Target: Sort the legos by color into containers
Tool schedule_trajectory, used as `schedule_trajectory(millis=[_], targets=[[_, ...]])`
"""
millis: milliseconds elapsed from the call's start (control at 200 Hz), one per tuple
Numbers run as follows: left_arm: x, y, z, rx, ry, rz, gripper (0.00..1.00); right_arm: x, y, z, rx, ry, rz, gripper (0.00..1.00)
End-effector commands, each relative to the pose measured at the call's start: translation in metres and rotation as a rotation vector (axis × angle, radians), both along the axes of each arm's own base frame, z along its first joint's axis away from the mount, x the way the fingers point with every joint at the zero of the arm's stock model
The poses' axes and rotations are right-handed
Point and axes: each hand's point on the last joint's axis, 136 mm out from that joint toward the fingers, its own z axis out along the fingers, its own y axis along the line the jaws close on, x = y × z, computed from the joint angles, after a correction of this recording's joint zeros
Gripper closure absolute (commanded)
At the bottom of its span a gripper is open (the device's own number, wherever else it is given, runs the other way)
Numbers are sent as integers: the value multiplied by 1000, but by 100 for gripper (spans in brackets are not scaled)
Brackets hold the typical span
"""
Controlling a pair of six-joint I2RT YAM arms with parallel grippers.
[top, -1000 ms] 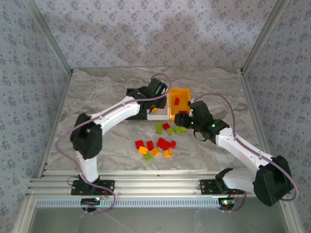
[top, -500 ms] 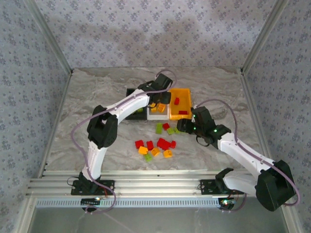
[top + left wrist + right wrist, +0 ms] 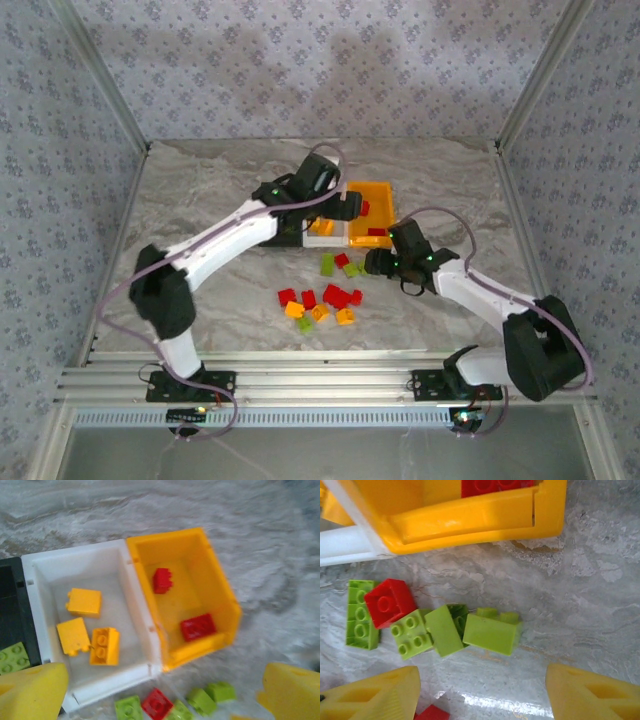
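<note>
Above the white bin, left claw gapes wide, seemingly empty.

free: table right of orange bin | blocked: green bricks (clustered) near its wall

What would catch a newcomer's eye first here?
The white bin mid-table holds three yellow bricks, and the orange bin beside it holds two red bricks. Loose bricks in red, yellow and green lie scattered on the table in front of them. The right gripper hangs open over green bricks near the orange bin's front.
</note>
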Motion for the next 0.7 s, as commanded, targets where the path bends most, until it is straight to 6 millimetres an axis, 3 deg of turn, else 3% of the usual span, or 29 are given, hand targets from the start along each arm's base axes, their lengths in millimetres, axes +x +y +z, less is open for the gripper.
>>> schedule_trajectory(millis=[0,320,525,700], targets=[[-28,8,3,-48,-10,-14,1,20,2,7,5,-31,-19,31],[-91,88,-33,-61,4,112,1,46,5,-8,23,8,-99,33],[-109,127,-48,-52,9,203,0,41,-6,-28,-34,66,-141,37],[-114,147,-51,-40,-7,252,1,31,-13,-43,-72,113,-152,43]])
